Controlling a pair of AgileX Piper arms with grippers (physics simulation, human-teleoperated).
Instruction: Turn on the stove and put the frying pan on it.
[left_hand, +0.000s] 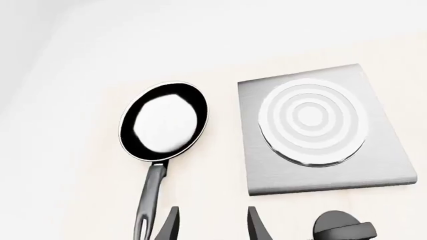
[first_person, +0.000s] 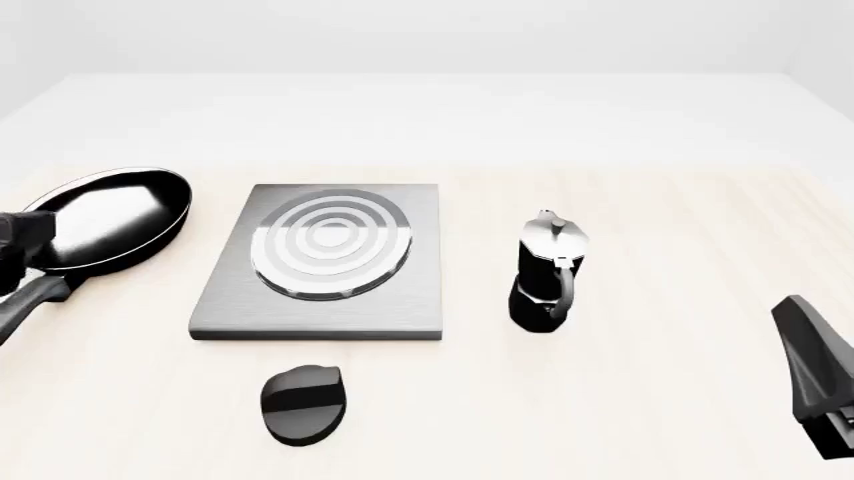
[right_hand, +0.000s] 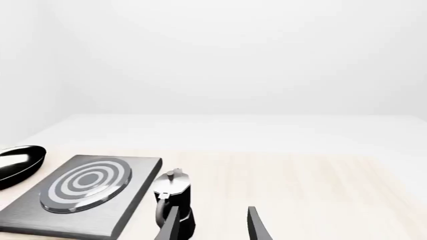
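Note:
The frying pan (left_hand: 163, 121) lies on the table left of the stove (left_hand: 320, 130), its long handle (left_hand: 150, 200) pointing back toward me. My left gripper (left_hand: 212, 226) hangs open above the table. The handle is just outside one finger, with nothing between the fingers. In the front view the pan (first_person: 114, 220) sits at the far left, where my left gripper (first_person: 19, 245) partly covers its handle. The stove (first_person: 320, 265) is bare, and its black oval knob (first_person: 303, 403) lies in front of it. My right gripper (right_hand: 212, 226) is open and empty, at the right edge near the front.
A black-and-silver moka pot (first_person: 547, 272) stands upright to the right of the stove, between it and my right gripper (first_person: 814, 375). In the right wrist view the moka pot (right_hand: 175, 200) is just ahead of the fingers. The pale wooden table (first_person: 667, 400) stretches right.

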